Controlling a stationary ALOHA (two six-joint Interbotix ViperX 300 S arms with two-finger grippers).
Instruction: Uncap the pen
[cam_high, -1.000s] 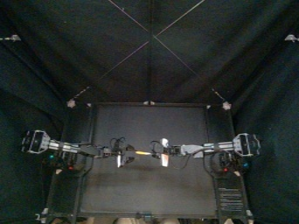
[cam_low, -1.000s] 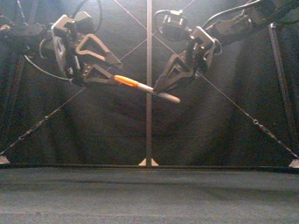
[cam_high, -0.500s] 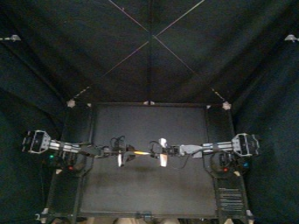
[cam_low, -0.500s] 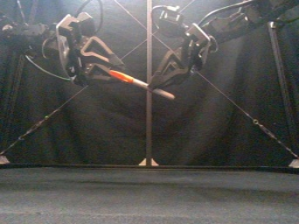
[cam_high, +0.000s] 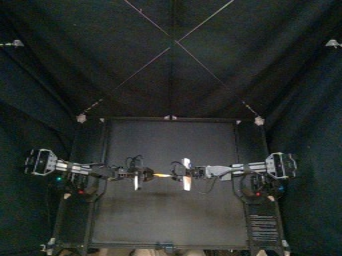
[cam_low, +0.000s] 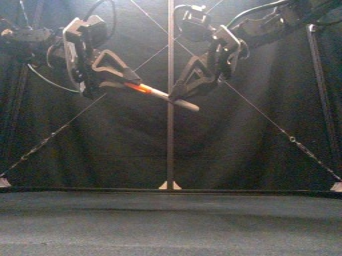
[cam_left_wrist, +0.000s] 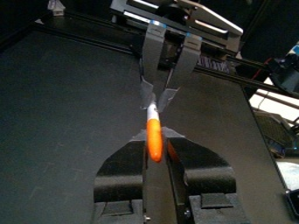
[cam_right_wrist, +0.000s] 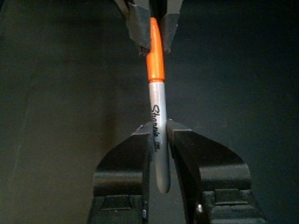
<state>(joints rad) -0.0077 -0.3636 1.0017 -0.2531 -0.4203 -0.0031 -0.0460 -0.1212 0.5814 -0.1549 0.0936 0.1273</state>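
A marker pen (cam_low: 160, 94) with an orange cap and a grey barrel hangs in the air, high over the table, held between both grippers. My left gripper (cam_low: 120, 81) is shut on the orange cap (cam_left_wrist: 155, 142). My right gripper (cam_low: 195, 92) is shut on the grey barrel (cam_right_wrist: 156, 112), which carries black lettering. Cap and barrel still look joined in the right wrist view. From above, the pen (cam_high: 163, 175) lies level between the left gripper (cam_high: 139, 176) and the right gripper (cam_high: 187, 177), over the middle of the table. The barrel's end sticks out past the right fingers (cam_low: 203, 75).
The black table (cam_high: 174, 215) lies well below the pen with nothing else on it. Black curtains close the back and sides.
My right gripper and the pen have shifted slightly up and to the left in the front view. My left gripper has closed on the cap; the right grip is unchanged.
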